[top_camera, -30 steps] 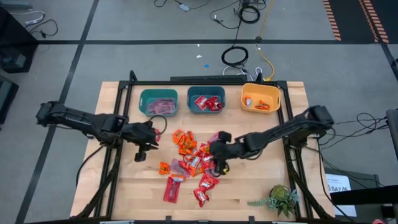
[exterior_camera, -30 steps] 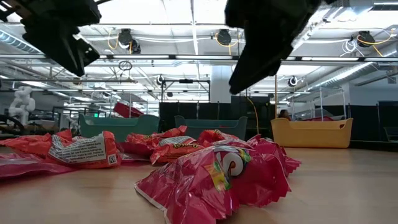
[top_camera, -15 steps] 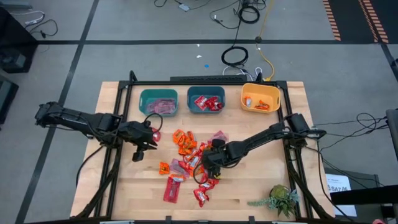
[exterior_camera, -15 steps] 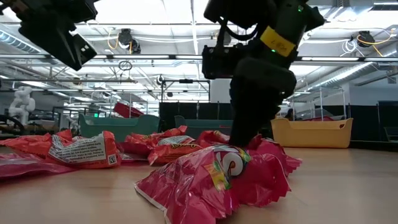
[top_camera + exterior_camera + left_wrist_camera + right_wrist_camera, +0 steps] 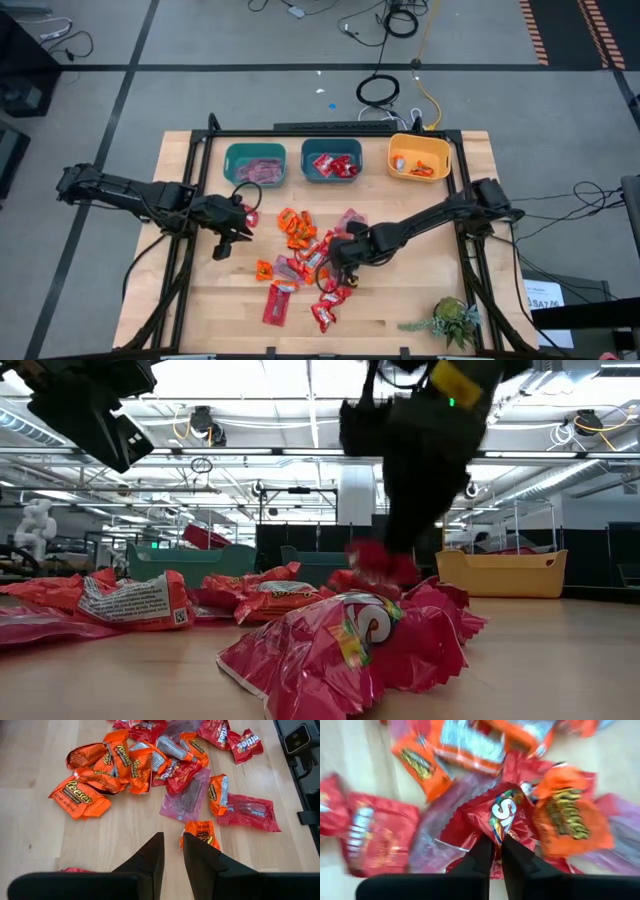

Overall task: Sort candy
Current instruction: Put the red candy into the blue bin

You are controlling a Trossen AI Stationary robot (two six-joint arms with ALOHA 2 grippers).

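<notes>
My right gripper (image 5: 498,851) has just snapped shut after standing wide a second ago, and its fingers are now pinched on the edge of a red packet (image 5: 497,815) in the middle of the candy pile (image 5: 305,262). A second ago that arm was higher and off to the pile's right; it dropped onto the heap half a second back, and in the low view it now looks to be coming up with something red (image 5: 385,563) hanging under the jaws, though that part is smeared by motion, so I take the lift as likely rather than certain. If the grip holds, this is a pick made and the next job is carrying red to the middle bin (image 5: 331,163), which already holds red wrappers; the left teal bin (image 5: 254,164) has the mauve ones and the yellow bin (image 5: 419,157) the orange. The packet sits right between the fingertips, with an orange one (image 5: 570,815) touching it on one side, so I judge a second piece could drag along. My left gripper (image 5: 172,851) hovers just left of the pile, jaws narrow with nothing between them, an orange packet (image 5: 200,831) just ahead of its tips on the table (image 5: 420,300).
</notes>
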